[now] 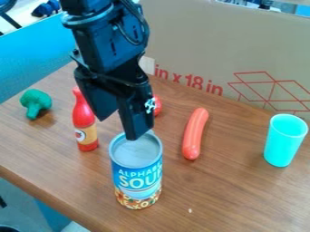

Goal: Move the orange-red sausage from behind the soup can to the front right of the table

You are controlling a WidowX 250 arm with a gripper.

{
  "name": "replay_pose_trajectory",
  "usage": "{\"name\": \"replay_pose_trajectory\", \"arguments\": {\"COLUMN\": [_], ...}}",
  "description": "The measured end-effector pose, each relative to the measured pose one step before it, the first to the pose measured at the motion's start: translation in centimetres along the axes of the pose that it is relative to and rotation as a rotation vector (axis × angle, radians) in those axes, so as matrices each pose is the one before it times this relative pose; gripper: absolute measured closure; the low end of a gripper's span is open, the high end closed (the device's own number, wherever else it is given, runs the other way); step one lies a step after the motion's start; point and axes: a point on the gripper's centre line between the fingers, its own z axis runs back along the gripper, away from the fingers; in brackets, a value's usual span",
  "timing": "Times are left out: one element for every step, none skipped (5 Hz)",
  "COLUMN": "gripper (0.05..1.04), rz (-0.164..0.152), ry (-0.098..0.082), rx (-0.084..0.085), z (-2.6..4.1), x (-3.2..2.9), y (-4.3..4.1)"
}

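The black gripper (118, 128) hangs down from the upper left over the wooden table, its two fingers apart and nothing visible between them. One fingertip overlaps the open rim of an upright blue soup can (137, 174) in this view; whether they touch I cannot tell. Left of the can, a red bottle with a yellow label (84, 124) stands upright beside the other finger. Part of a red round object (157, 105) shows behind the gripper, the rest hidden by it.
A green toy broccoli (36, 102) lies at the left of the table (242, 199). An orange-red sausage (195, 133) lies right of the can, and a turquoise cup (284, 140) stands at the far right. A cardboard panel (205, 41) borders the back; blue material lies behind the left edge.
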Motion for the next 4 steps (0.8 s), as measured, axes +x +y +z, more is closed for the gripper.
{"name": "replay_pose_trajectory", "arguments": {"gripper": [0.082, 0.082, 0.082, 0.082], "rz": [0.001, 0.0644, 0.0828, 0.1063], "ry": [0.0165, -0.0317, -0.0597, -0.0878], "rx": [-0.0027, -0.0428, -0.0007, 0.012], "z": [-0.374, -0.457, 0.126, -0.397], "x": [-0.211, 3.087, 3.572, 2.575], "y": [0.024, 0.086, 0.072, 0.06]}}
